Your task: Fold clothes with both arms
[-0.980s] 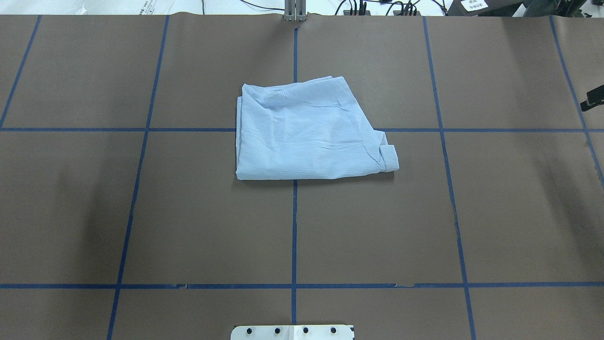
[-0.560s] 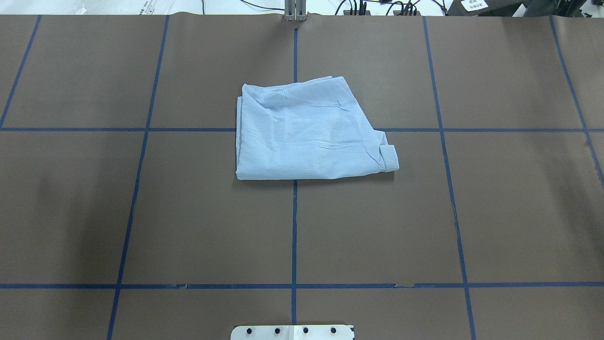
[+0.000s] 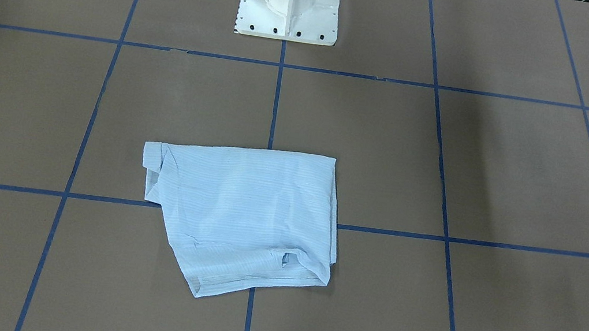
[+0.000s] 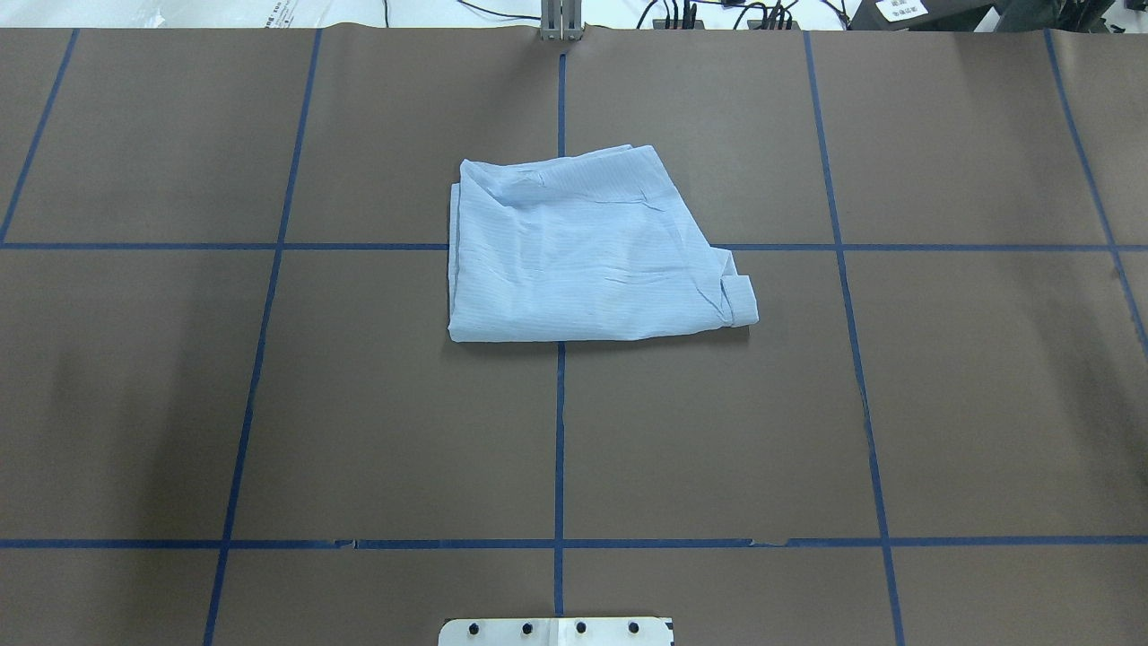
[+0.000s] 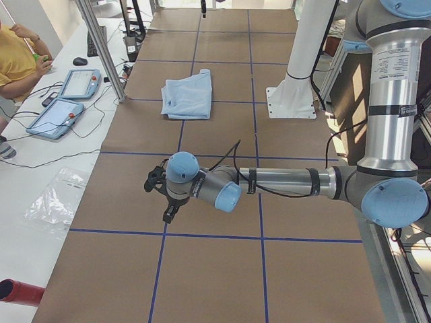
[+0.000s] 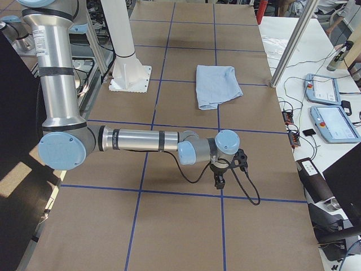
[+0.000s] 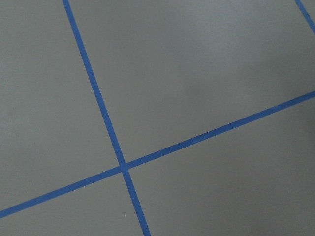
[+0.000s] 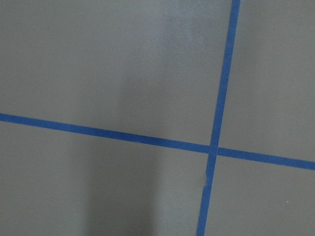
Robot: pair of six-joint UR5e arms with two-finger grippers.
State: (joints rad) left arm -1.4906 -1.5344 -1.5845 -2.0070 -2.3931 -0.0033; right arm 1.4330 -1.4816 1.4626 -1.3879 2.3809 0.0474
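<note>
Where tape lines cross, folded striped shirt

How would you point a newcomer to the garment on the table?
Start at the brown table gridded with blue tape. Straight out from the white pedestal base, a folded light blue shirt covers a tape crossing on the centre line. Unlike the dark tape, it is pale, finely striped and wrinkled.

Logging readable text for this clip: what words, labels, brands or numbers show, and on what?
Nothing can be read.
White sheet at the overhead view's top edge: print too small.
White label at that view's top right: blurred.
Left arm, printed strip: too small.
Right arm, printed strip: too small.
Shirt: no print seen.
</note>
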